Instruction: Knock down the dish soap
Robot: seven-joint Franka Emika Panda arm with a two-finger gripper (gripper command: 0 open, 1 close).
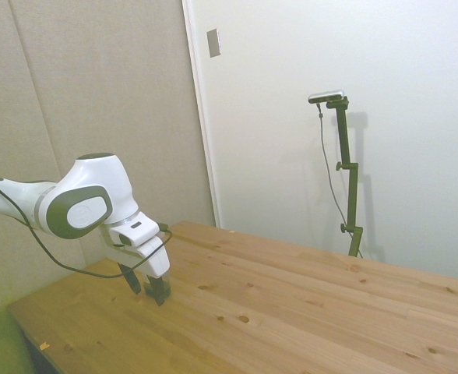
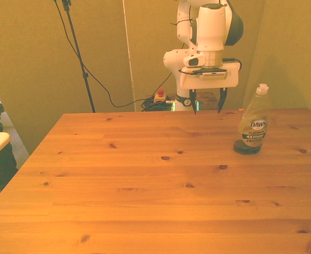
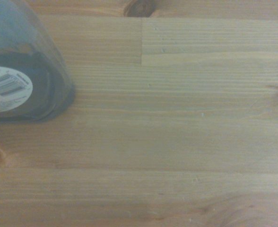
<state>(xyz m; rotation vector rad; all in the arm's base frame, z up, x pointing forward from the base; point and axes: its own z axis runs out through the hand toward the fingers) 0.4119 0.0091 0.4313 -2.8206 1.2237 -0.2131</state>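
The dish soap [image 2: 253,127] stood upright on the tabletop [image 2: 145,174], just beside the gripper [image 2: 207,108], jaws wide, holding nothing.

The dish soap [image 2: 253,124] is a slim clear plastic bottle with a white cap, a white label printed with a blue brand name, and dark liquid pooled at its bottom. It stands upright on the wooden worktop [image 2: 145,180] toward the front view's right, near the far edge. The wrist view catches its dark rounded base and a barcode label [image 3: 6,88] from close by, blurred, resting on the wood grain; the side view shows only the bottle's lower part, mostly hidden behind the gripper.
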